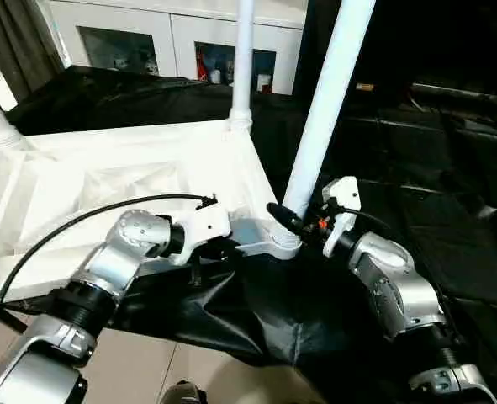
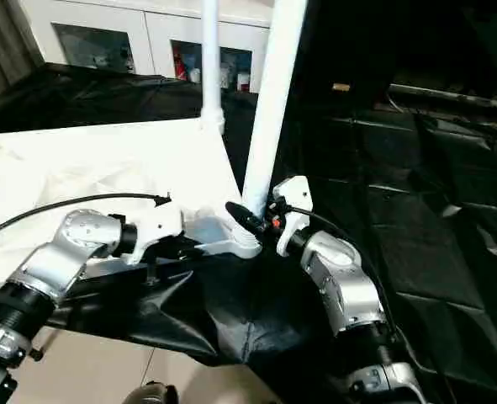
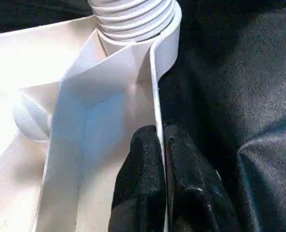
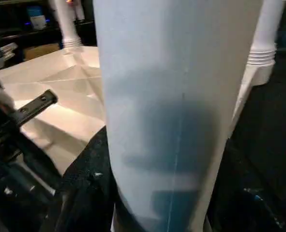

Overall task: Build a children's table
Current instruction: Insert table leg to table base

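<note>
Left claw (image 3: 162, 159) pinches the top's (image 1: 105, 168) rim while the right claw (image 1: 303, 225) grasps the leg (image 1: 328, 101), which I judge still needs pressing into the near corner socket (image 1: 283, 242).

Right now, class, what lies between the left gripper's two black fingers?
The thin upright rim of the white table top: in the left wrist view, the left gripper is shut on that edge, below the near leg's socket.

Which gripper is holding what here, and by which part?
Left gripper pinches the tabletop's rim beside the corner socket. Right gripper clasps the near leg low down, above that socket.
</note>
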`<state>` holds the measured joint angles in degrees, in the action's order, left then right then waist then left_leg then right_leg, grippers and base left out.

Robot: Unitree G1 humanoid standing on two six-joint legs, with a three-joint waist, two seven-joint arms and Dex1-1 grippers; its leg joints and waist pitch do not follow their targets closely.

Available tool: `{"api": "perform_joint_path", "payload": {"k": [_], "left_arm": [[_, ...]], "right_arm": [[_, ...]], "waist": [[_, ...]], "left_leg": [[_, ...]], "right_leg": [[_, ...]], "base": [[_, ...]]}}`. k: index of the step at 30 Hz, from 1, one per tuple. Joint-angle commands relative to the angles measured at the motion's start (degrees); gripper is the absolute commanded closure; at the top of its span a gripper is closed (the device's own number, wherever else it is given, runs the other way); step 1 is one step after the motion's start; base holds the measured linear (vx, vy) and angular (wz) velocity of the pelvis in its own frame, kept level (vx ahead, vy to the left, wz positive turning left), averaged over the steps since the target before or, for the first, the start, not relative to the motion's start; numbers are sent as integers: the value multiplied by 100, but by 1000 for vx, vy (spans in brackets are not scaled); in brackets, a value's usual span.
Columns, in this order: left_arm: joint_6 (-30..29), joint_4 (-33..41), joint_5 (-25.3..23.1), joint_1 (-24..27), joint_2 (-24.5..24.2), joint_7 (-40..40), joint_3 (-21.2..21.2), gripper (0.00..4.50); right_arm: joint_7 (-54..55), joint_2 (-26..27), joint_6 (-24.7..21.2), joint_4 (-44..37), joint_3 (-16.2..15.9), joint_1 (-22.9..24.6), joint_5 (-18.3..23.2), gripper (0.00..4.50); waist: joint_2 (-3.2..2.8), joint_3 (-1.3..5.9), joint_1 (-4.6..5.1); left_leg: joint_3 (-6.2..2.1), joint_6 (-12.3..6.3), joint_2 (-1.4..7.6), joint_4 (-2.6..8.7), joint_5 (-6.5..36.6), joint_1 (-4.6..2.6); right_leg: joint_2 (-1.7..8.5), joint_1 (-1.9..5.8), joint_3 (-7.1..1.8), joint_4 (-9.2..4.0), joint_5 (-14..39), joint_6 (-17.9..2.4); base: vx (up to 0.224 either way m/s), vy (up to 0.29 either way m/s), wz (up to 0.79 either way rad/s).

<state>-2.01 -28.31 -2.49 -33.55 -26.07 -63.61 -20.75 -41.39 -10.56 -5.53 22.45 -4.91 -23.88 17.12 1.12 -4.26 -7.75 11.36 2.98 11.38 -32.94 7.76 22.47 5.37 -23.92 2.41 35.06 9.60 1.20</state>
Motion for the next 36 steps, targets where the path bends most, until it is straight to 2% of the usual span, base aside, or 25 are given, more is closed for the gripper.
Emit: {"api": "perform_joint_path", "payload": {"k": [1, 4, 7, 9, 12, 15, 16, 17, 19, 20, 21, 25, 26, 27, 28, 30, 31, 34, 36], "left_arm": [[214, -29, 114, 57, 35, -218, -54, 450], [175, 86, 160, 82, 22, -327, -63, 450], [213, 93, 142, 63, 40, -358, -68, 450], [268, 32, 117, 47, 35, -390, -66, 450], [285, 10, 107, 41, 0, -433, -72, 450], [293, 2, 92, 31, -31, -461, -84, 450], [293, 2, 86, 28, -39, -471, -86, 450], [295, -4, 75, 23, -41, -474, -85, 450], [298, -11, 66, 19, -39, -474, -85, 450], [302, -20, 54, 12, -37, -474, -85, 450], [320, -92, -2, -38, -20, -427, -94, 450], [329, -153, -31, -81, -10, -382, -86, 450], [324, -163, -19, -85, -11, -365, -64, 450], [325, -167, -16, -85, -13, -363, -59, 450], [330, -179, -15, -88, -15, -361, -53, 450], [336, -195, -11, -93, -19, -358, -42, 450], [337, -202, -7, -95, -23, -357, -33, 450], [346, -252, -4, -124, -24, -371, -1, 450], [356, -302, -13, -159, -26, -378, 8, 450]], "right_arm": [[-40, -99, 65, 157, 37, -92, -90, 259], [-157, -60, 177, 445, -10, -233, -160, 259], [-307, -8, 233, 704, -111, -376, -227, 259], [-382, 17, 240, 885, -155, -439, -266, 259], [-418, -27, 154, 1028, -212, -460, -339, 259], [-379, -47, 168, 1127, -217, -486, -404, 259], [-375, -46, 177, 1165, -206, -499, -416, 259], [-358, -38, 196, 1228, -171, -524, -421, 259], [-352, -36, 210, 1259, -154, -536, -420, 259], [-344, -32, 228, 1301, -132, -553, -418, 259], [-336, 1, 195, 1300, 29, -515, -268, 259], [-282, 84, 71, 1158, 348, -302, 102, 259], [-199, 213, 15, 1082, 610, -108, 416, 259], [-176, 259, 1, 1068, 685, -51, 510, 259], [-159, 300, 2, 1066, 727, -3, 565, 259], [-133, 369, 67, 1096, 766, 87, 609, 259], [-116, 422, 144, 1141, 778, 146, 613, 259], [-104, 563, 345, 1269, 787, 283, 547, 259], [-62, 675, 557, 1369, 752, 421, 469, 259]], "waist": [[-8, 374, 50], [27, 376, 64], [20, 385, 95], [-9, 393, 120], [-7, 382, 140], [-45, 383, 141], [-38, 383, 138], [-71, 390, 134], [-57, 385, 145], [-72, 380, 148], [-78, 374, 144], [-76, 377, 138], [-70, 371, 140], [-84, 377, 121], [-87, 381, 118], [-95, 379, 119], [-121, 377, 111], [-130, 359, 114], [-171, 338, 109]], "left_leg": [[-112, 200, 155, 433, 2297, -176], [-115, 205, 159, 438, 2341, -170], [-119, 198, 159, 436, 2309, -163], [-120, 205, 159, 437, 2334, -171], [-119, 219, 158, 443, 2393, -173], [-125, 271, 160, 447, 2521, -191], [-131, 280, 163, 452, 2552, -195], [-134, 295, 165, 450, 2585, -203], [-133, 301, 164, 455, 2623, -203], [-134, 319, 162, 456, 2704, -213], [-140, 327, 158, 459, 2761, -217], [-150, 325, 172, 464, 2864, -237], [-152, 320, 171, 470, 2872, -226], [-150, 311, 180, 467, 2901, -246], [-163, 317, 175, 477, 2855, -222], [-149, 307, 177, 485, 2803, -209], [-152, 325, 176, 486, 2836, -215], [-159, 371, 173, 493, 3040, -228], [-176, 387, 173, 504, 3180, -233]], "right_leg": [[267, 174, -180, -448, 1844, -1038], [285, 174, -178, -464, 2012, -1024], [291, 180, -172, -456, 2045, -1051], [283, 181, -176, -457, 2015, -1066], [273, 175, -173, -463, 2042, -1081], [281, 165, -179, -484, 2159, -1066], [278, 168, -176, -479, 2165, -1068], [281, 164, -179, -475, 2141, -1084], [273, 163, -176, -480, 2128, -1099], [270, 154, -177, -487, 2164, -1102], [275, 158, -177, -493, 2234, -1091], [290, 147, -180, -517, 2344, -1079], [281, 149, -180, -511, 2306, -1088], [293, 128, -187, -518, 2277, -1109], [289, 154, -174, -499, 2203, -1133], [275, 151, -175, -484, 2037, -1178], [278, 144, -174, -485, 2062, -1178], [298, 126, -177, -526, 2306, -1123], [311, 105, -180, -550, 2491, -1075]], "base": [[0, 0, 0], [0, 0, 0], [0, 0, 0], [0, 0, 0], [0, 0, 0], [0, 0, 0], [0, 0, 0], [0, 0, 0], [0, 0, 0], [0, 0, 0], [0, 0, 0], [0, 0, 0], [0, 0, 0], [0, 0, 0], [0, 0, 0], [0, 0, 0], [0, 0, 0], [0, 0, 0], [0, 0, 0]]}}
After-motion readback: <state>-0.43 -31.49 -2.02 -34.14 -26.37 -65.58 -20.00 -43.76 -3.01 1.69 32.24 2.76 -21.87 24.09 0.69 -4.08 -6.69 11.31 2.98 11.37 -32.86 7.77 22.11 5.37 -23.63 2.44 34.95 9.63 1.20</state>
